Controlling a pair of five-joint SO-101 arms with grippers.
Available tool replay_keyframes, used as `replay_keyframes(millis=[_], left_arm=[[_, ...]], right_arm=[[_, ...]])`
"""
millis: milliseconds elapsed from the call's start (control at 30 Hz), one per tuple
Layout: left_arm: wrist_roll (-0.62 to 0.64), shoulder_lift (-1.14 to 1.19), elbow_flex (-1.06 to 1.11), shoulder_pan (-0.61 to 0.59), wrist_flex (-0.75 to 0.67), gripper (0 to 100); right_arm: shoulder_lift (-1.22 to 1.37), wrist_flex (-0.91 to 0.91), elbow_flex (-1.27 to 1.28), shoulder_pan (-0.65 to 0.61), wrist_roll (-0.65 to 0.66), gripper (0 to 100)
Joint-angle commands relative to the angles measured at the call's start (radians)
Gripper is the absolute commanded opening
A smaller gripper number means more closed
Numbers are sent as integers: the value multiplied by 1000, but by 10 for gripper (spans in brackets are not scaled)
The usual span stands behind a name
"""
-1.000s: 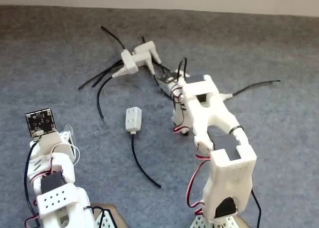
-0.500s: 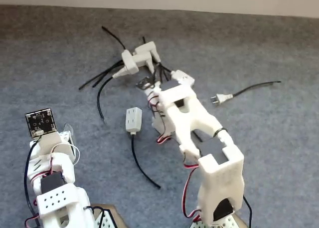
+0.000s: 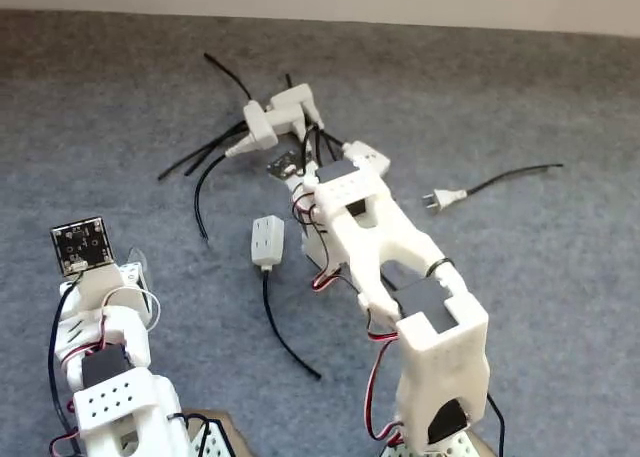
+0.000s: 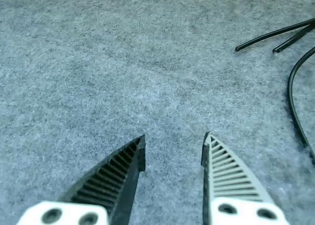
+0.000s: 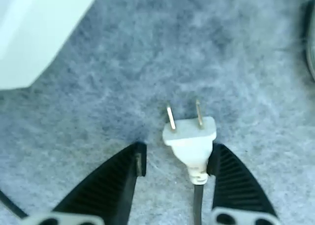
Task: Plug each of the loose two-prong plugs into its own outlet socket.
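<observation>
The right gripper (image 5: 178,147) stands spread around a plug (image 5: 189,134), which lies close against one jaw, not yet pinched. The left gripper (image 4: 174,136) gapes over carpet (image 4: 123,62) at nine o'clock in the high view. A second plug (image 3: 443,199) lies at three o'clock. Plugs look light and hard, cords springy. Pinch the body's flanks, not the prongs.
</observation>
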Motion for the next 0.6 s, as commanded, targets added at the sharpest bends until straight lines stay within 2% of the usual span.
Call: replay_keyframes(millis=[0,167,567], left_arm=[[-9,-13,7,7,-15,204],[-9,-13,7,7,-17,204],[-9,-13,7,7,-17,204]], right_arm=[[2,-2,-12,-47,-9,173],[2,-4,-15,-58,-9,41],[1,2,-16,-31,-9,6]])
